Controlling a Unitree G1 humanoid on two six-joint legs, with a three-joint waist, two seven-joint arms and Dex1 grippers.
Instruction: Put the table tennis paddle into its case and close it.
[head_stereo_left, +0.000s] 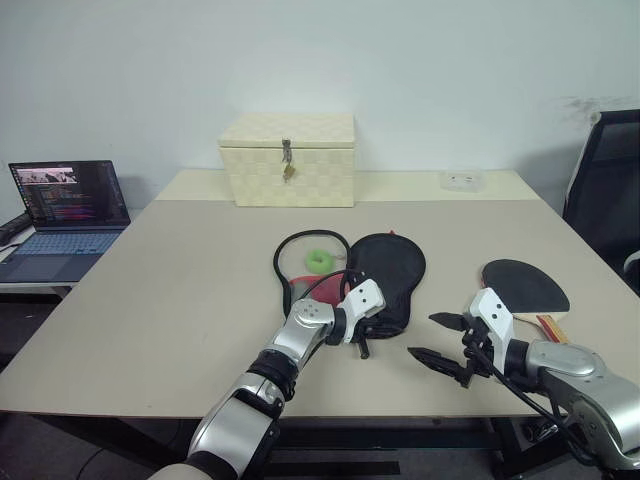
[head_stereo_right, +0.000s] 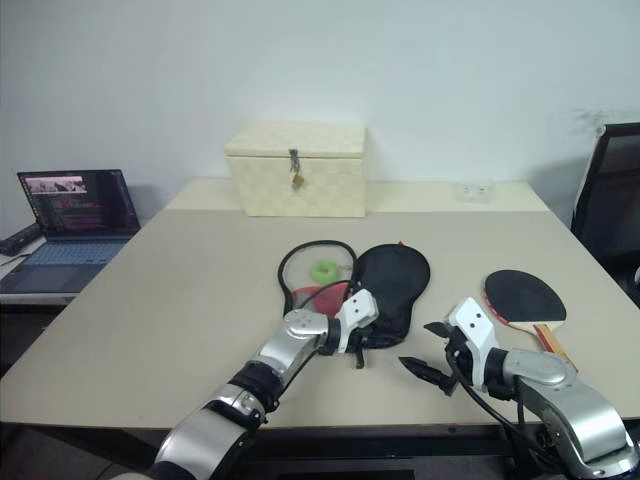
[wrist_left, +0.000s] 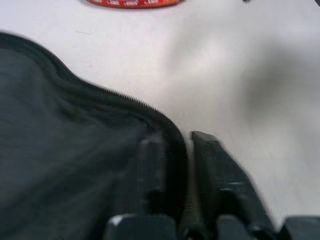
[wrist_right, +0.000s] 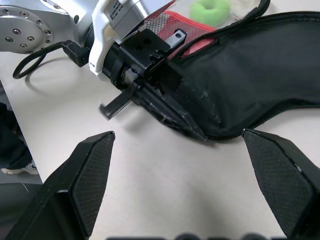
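Laptop (head_stereo_left: 68, 220) sat open on a side desk at far left, cream woven box (head_stereo_left: 288, 158) with a latch stood at the back of the table (head_stereo_left: 150, 290). Mid-table lay the case (head_stereo_left: 385, 275), unzipped and splayed: one half showed its zip rim looped around a green ring (head_stereo_left: 321, 260) with red panel beneath, the other half was a black fabric flap. Left gripper (head_stereo_right: 358, 345) sat at the handle-end edge of that flap; in the left wrist view the zip edge ran between its two fingers (wrist_left: 220, 175), jaws only narrowly apart, and whether they were actually pinching the fabric couldn't be told. Right gripper (head_stereo_left: 437, 338) hovered over bare table just right of the case, jaws spread wide, holding nothing. Table tennis paddle (head_stereo_left: 525, 287) lay flat further right, black face up, handle toward the robot, apart from case and both grippers. Judgement: paddle is stiff, light, thin and flat on the table, so the rubber face is hard to get under; the wooden handle looks like the best hold. Case is soft and floppy, likely to slide or fold when pushed, so one gripper should pin or lift the flap edge while the paddle slides in.
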